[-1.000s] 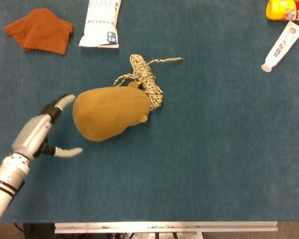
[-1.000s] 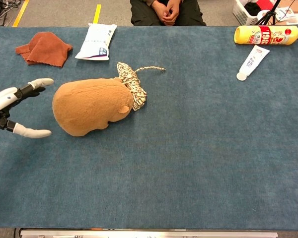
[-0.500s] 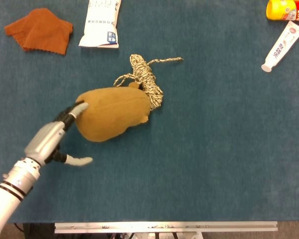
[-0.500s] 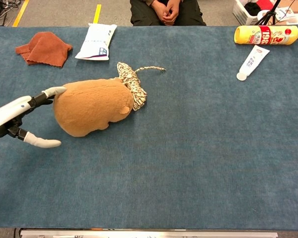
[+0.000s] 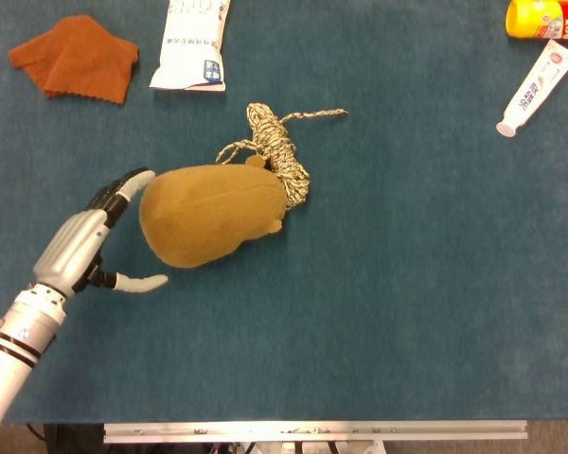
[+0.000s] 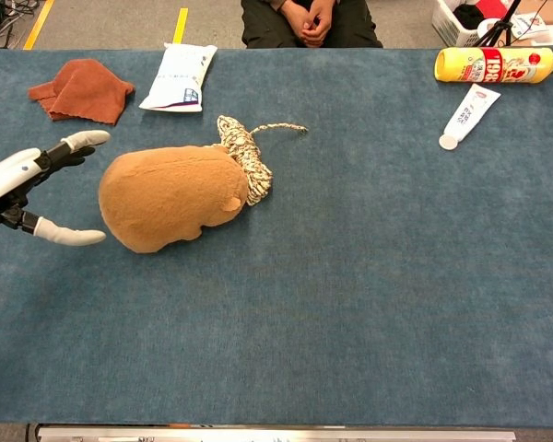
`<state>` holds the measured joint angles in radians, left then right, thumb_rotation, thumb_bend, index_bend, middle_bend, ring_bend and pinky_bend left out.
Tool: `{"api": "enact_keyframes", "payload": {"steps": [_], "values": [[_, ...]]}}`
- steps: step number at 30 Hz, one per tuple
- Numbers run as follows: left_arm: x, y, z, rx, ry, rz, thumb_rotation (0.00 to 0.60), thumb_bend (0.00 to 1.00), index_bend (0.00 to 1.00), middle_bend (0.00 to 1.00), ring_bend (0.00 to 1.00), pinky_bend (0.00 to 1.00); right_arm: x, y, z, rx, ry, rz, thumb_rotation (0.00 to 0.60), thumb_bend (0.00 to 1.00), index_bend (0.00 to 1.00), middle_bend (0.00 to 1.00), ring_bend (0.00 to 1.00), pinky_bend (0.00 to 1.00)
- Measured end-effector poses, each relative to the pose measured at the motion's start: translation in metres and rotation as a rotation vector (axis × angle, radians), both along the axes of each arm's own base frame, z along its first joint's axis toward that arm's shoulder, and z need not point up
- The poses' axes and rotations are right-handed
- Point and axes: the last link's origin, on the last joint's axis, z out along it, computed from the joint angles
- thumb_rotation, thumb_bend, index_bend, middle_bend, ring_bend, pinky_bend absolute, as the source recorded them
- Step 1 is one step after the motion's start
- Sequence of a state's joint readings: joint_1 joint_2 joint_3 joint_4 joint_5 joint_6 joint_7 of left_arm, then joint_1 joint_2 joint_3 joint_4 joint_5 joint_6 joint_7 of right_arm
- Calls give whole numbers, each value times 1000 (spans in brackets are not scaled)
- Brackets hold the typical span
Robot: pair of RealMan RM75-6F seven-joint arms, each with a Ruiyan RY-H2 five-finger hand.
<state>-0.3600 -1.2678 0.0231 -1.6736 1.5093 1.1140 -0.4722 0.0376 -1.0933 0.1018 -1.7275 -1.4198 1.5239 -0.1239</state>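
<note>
One hand only in view, the left hand (image 5: 80, 248), fingers spread and empty, thumb (image 5: 139, 282) swung out low and the longer fingers (image 5: 123, 187) reaching high, so framing the blunt end of the brown plush toy (image 5: 213, 214) without a clear grip on it; from the head view fingertip just beside the plush, perhaps touching, though impossible to tell for sure; from the chest view a narrow strip of table between them. Lying on its side toward the left half of the blue table (image 5: 407, 284), about midway between front and rear edges, rounded bulk facing the hand, narrower end butted against a coil of speckled rope (image 5: 279, 151), likely resting on part of it. Spread that wide probably to span the toy's girth. Along the rear edge, well apart from the hand: a rust-orange cloth (image 5: 76, 57) near the rear left corner, a white packet (image 5: 193, 43) beside it. At the rear right corner, a yellow bottle (image 5: 546, 18) on its side and a white tube (image 5: 539, 86) just in front. No sign of the right hand in either view.
</note>
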Motion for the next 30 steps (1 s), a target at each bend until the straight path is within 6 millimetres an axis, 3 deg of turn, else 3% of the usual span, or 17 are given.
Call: {"api": "enact_keyframes", "payload": {"steps": [15,22,30], "values": [[-3,-15,-25,-120,46,-23,534,44,0,0,0,0,1,0,-2,6,-6,1,600,294,159,265,69,143],[-4,-7,-8,-28,24,-17,540,44,0,0,0,0,1,-1,-1,6,-4,-5,600,294,159,265,70,143],[-22,3,24,158,108,-19,600,44,0,0,0,0,-1,-4,-8,55,-4,-26,600,295,159,265,69,143]]}}
